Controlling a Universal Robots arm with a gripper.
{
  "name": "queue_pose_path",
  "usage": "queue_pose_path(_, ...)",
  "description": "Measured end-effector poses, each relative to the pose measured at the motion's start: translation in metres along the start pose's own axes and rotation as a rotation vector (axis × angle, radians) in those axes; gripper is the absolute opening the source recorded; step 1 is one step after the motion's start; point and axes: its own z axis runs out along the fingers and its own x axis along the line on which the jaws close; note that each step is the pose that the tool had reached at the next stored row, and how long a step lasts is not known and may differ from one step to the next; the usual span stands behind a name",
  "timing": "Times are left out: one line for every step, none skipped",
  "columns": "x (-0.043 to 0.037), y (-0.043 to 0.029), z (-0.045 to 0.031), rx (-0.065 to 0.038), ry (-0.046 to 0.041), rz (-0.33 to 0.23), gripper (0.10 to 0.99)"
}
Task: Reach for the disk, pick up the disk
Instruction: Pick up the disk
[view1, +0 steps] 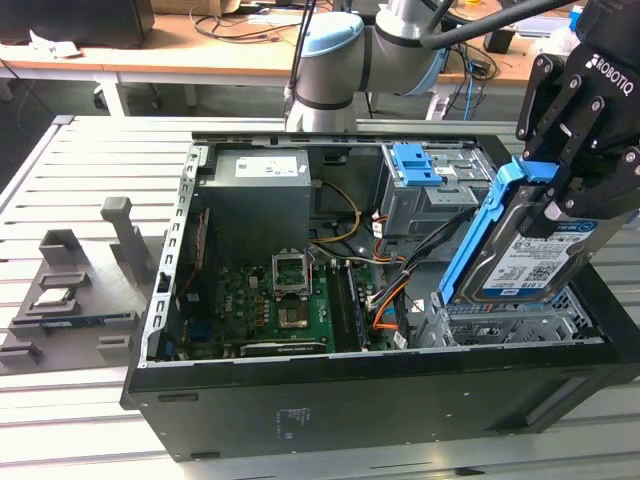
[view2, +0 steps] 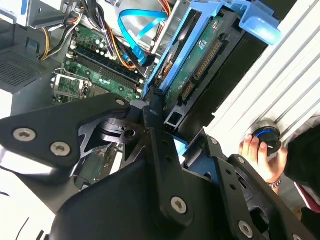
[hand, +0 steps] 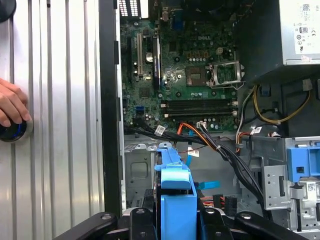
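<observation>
A black robot gripper (view1: 560, 195) clamps its fingers on the blue rail at the upper end of the disk (view1: 535, 262), holding the silver-grey drive tilted above the open computer case (view1: 400, 400) at the exterior view's right. The disk hangs just below the gripper, its white-and-blue label facing outward, its lower end close over the metal drive cage (view1: 500, 322) inside the case; whether it touches the cage cannot be told. In the second wrist view the gripper (view2: 160, 120) closes on the blue edge of the disk (view2: 200, 65), whose green circuit board and connector side show beside the blue rails. In the first wrist view the blue rail (hand: 175, 200) of the held drive rises straight out from between the black fingers (hand: 125, 222), with the drive cage (hand: 140, 170) just beyond it. Inside the case lie the green main board (view1: 275, 300), a grey power supply (view1: 260, 195), orange and black cables (view1: 385, 300) and 1 blue bracket (view1: 418, 165) on the upper bay. A grey arm joint (view1: 335, 65) stands behind the case. On the slatted metal table (view1: 90, 150), at the exterior view's left, sits a grey holder (view1: 80, 290) carrying a small square chip (view1: 55, 298). A person's hand (hand: 12, 102) rests on a round blue-and-black knob (hand: 12, 131) on the table beside the case.
</observation>
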Motion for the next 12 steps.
queue_pose_path(0.0,0.0,0.0001,0.0,-0.0002,0.0,0.365)
queue_pose_path(0.0,0.0,0.0001,0.0,-0.0002,0.0,0.365)
queue_pose_path(0.0,0.0,0.0001,0.0,-0.0001,0.0,0.365)
queue_pose_path(0.0,0.0,0.0001,0.0,-0.0001,0.0,0.365)
queue_pose_path(0.0,0.0,0.0002,0.0,-0.0002,0.0,0.365)
queue_pose_path(0.0,0.0,0.0002,0.0,-0.0002,0.0,0.365)
queue_pose_path(0.0,0.0,0.0002,0.0,-0.0002,0.0,0.365)
queue_pose_path(0.0,0.0,0.0002,0.0,-0.0002,0.0,0.365)
queue_pose_path(0.0,0.0,0.0002,0.0,-0.0002,0.0,0.365)
queue_pose_path(0.0,0.0,0.0002,0.0,-0.0002,0.0,0.365)
queue_pose_path(0.0,0.0,0.0002,0.0,-0.0002,0.0,0.365)
queue_pose_path(0.0,0.0,0.0002,0.0,-0.0002,0.0,0.365)
